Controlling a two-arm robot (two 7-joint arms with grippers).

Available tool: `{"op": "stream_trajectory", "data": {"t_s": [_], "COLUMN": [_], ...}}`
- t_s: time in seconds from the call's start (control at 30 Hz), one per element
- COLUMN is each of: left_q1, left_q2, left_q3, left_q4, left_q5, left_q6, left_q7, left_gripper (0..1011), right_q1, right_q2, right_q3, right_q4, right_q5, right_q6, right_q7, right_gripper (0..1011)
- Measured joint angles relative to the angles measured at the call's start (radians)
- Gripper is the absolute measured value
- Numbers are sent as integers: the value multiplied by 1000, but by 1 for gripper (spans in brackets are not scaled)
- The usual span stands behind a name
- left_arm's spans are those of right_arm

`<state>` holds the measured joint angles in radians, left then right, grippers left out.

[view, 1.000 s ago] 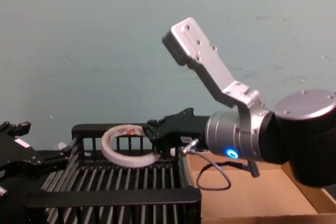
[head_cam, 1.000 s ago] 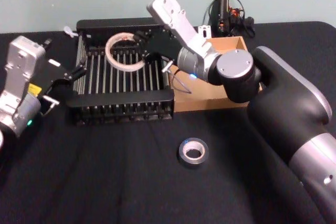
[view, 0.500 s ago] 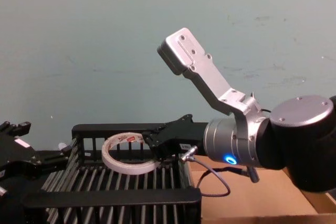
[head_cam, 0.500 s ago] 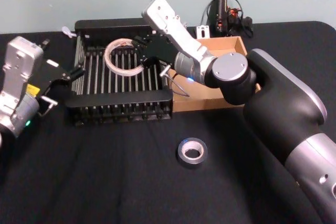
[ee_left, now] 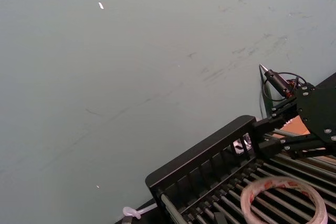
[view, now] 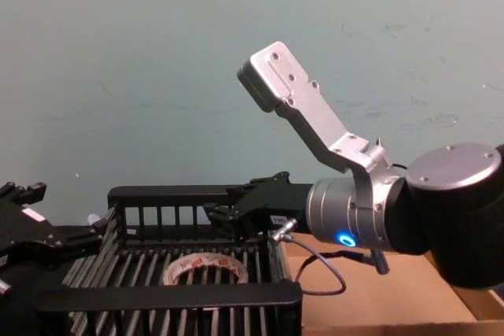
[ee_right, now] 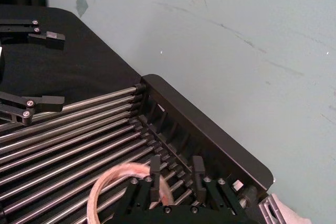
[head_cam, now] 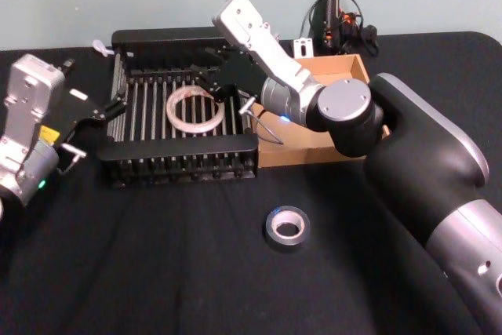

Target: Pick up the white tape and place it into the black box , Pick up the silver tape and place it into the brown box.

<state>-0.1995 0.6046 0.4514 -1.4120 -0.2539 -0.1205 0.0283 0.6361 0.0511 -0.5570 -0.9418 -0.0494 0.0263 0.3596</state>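
Looking down from the head view, the white tape (head_cam: 194, 111) lies flat on the bars of the black box (head_cam: 182, 164), so that half of the job reads as done. The right end effector (head_cam: 213, 84) hangs at the tape's two o'clock, fingers spread, holding nothing. The silver tape (head_cam: 288, 226) waits on the worktop (head_cam: 157, 272) at six o'clock from the brown box (head_cam: 345, 64). The left end effector (head_cam: 106, 107) idles at the crate's nine o'clock side, parted and empty.

From the right wrist view, the parted fingers (ee_right: 155, 174) straddle the tape's rim without pinching it.

From the chest view, the tape rests low inside the crate while the end effector sits above it.
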Motion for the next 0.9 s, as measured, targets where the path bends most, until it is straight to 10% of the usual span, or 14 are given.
{"op": "stream_trajectory", "data": {"t_s": [0.6, 0.9], "left_q1": [0, 0], "left_q2": [0, 0], "left_q3": [0, 0], "left_q4": [0, 0], "left_q5": [0, 0], "left_q6": [0, 0], "left_q7": [0, 0], "left_gripper": [1001, 1001], "right_q1": [-1, -1], "right_q2": [0, 0], "right_q3": [0, 0], "right_q4": [-1, -1], "right_q5": [3, 3], "right_q6": [1, 0], "right_q7": [1, 1], "right_gripper": [927, 1000]}}
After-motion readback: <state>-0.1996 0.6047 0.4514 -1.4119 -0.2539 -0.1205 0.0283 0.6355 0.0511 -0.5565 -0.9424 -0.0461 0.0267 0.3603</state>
